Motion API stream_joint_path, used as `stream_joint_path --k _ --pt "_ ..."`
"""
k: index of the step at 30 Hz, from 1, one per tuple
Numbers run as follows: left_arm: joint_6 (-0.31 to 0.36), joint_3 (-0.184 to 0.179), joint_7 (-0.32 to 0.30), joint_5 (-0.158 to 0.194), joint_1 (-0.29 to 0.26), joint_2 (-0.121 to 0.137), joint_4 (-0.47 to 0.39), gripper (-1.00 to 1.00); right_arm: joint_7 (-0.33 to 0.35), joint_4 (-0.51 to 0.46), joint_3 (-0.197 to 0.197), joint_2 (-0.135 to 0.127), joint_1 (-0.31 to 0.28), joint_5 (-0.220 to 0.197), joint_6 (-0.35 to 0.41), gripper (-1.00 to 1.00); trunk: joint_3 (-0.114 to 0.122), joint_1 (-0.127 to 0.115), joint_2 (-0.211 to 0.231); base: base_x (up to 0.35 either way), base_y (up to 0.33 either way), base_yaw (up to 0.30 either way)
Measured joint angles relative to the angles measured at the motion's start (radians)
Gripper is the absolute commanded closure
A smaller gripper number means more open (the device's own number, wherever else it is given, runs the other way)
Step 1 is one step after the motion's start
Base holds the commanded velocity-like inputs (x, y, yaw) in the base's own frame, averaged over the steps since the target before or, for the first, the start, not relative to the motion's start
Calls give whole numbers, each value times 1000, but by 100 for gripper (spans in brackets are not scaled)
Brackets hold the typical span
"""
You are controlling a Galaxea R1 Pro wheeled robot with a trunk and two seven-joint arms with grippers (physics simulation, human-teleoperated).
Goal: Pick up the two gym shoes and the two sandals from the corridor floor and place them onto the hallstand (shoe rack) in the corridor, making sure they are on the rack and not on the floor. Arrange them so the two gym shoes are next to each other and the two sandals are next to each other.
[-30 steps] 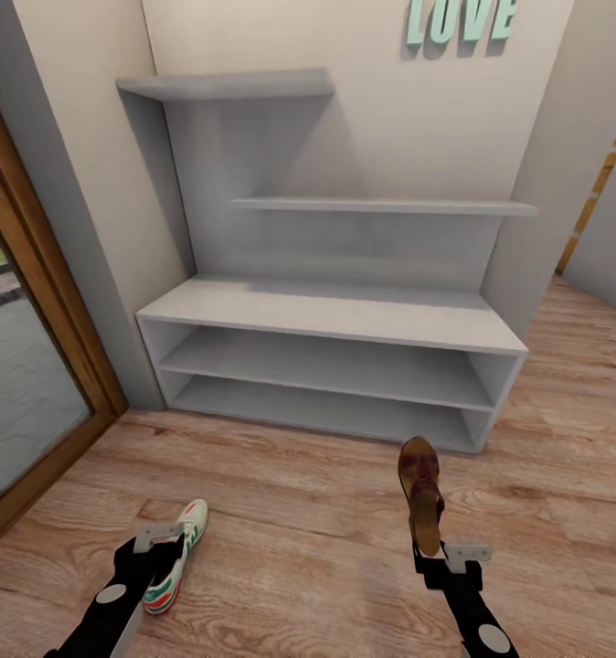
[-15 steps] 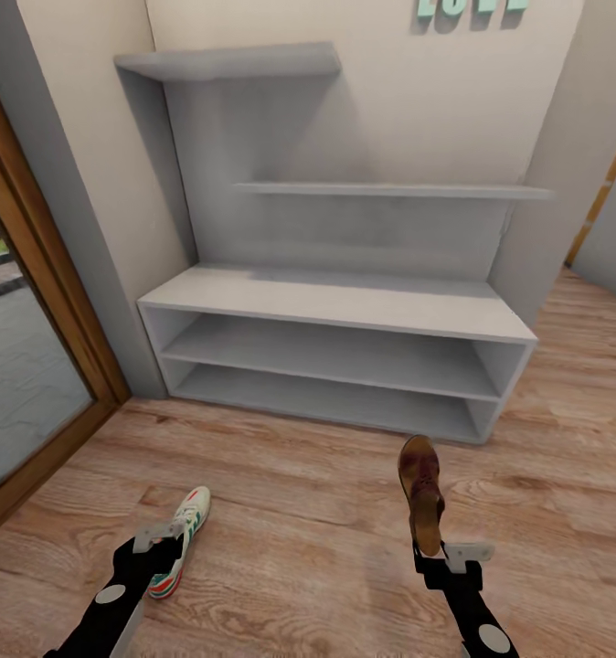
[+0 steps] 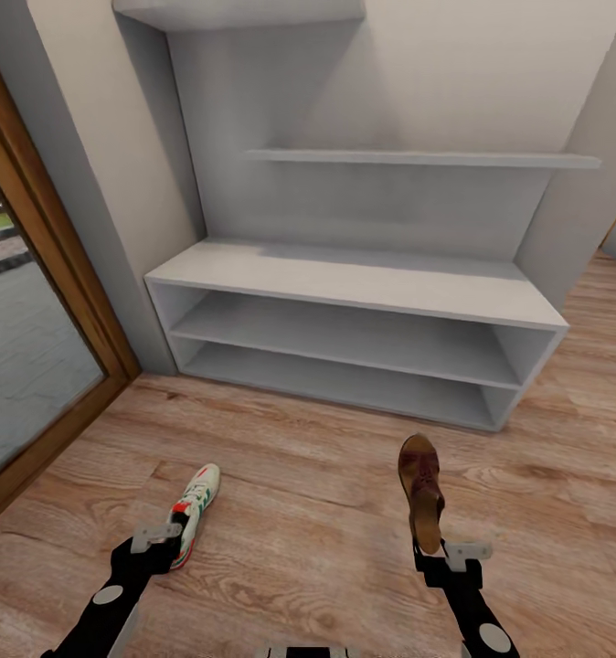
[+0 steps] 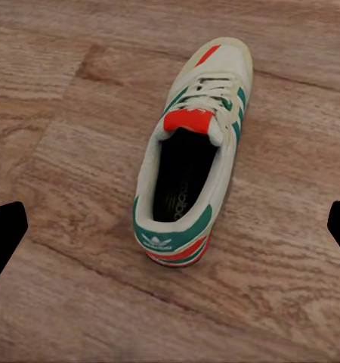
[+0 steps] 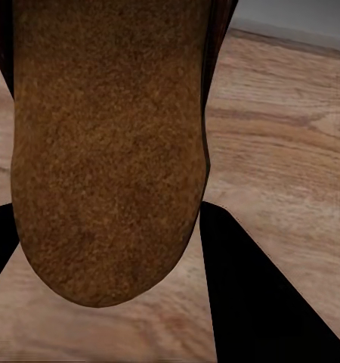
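One gym shoe (image 3: 196, 512) lies on the corridor floor (image 3: 299, 512) with its toe towards the hallstand (image 3: 363, 283). My left gripper (image 3: 155, 541) hangs just behind its heel, open. In the left wrist view the gym shoe (image 4: 193, 151) rests on the planks between widely spread fingertips (image 4: 4, 234) of the left gripper (image 4: 171, 228). My right gripper (image 3: 433, 551) is shut on the heel end of a brown sandal (image 3: 420, 489), which stands up off the floor. Its tan sole (image 5: 102, 151) fills the right wrist view, between the dark fingers (image 5: 245, 302). The hallstand's top and both shelves are bare.
A wood-framed glass door (image 3: 61, 274) runs along the left. Grey wall shelves (image 3: 418, 158) hang above the hallstand. Open plank floor lies between me and the rack, and more extends to the right (image 3: 582, 439).
The whole view has shifted and the hallstand looms larger and closer. The gym shoe, earlier under the left gripper, now lies smaller and ahead of it on the floor. The sandal stays gripped.
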Motion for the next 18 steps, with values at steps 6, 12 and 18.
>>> stream_joint_path --k 6,12,18 --pt "-9 -1 0 -2 0 1 21 -100 49 -4 3 -5 0 1 -21 100 -24 3 -1 0 0 11" --pt "-12 -3 0 -3 0 2 31 -100 239 -68 0 -9 0 2 -28 100 -36 4 -2 0 0 2" --pt "-12 -7 -2 -4 1 2 32 -100 404 -279 -2 -10 0 -1 27 100 -36 4 -2 0 0 0"
